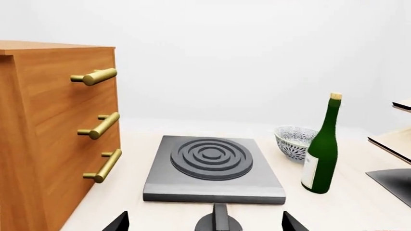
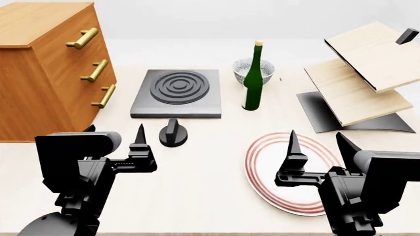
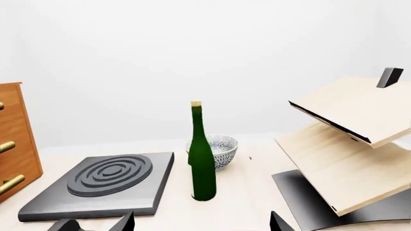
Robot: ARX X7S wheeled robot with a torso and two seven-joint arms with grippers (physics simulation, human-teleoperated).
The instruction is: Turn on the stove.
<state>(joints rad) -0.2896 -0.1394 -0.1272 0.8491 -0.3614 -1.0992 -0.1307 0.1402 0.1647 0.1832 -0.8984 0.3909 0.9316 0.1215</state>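
Observation:
The stove [image 2: 177, 93] is a flat dark grey slab with a ringed burner, at mid table; it also shows in the left wrist view [image 1: 212, 168] and the right wrist view [image 3: 103, 185]. Its black round knob [image 2: 173, 133] lies on the table just in front of the slab, its ridge pointing at the slab [image 1: 220, 222]. My left gripper [image 2: 115, 135] is open and empty, with the knob ahead between its spread fingers in the left wrist view [image 1: 205, 224], not touching it. My right gripper [image 2: 316, 140] is open and empty [image 3: 201, 224].
A wooden drawer cabinet [image 2: 39, 64] with brass handles stands left of the stove. A green bottle [image 2: 251, 78] and a patterned bowl [image 2: 244, 69] stand to its right. A tilted wooden shelf rack [image 2: 361, 78] is far right. A red-ringed white plate [image 2: 262, 172] lies under my right gripper.

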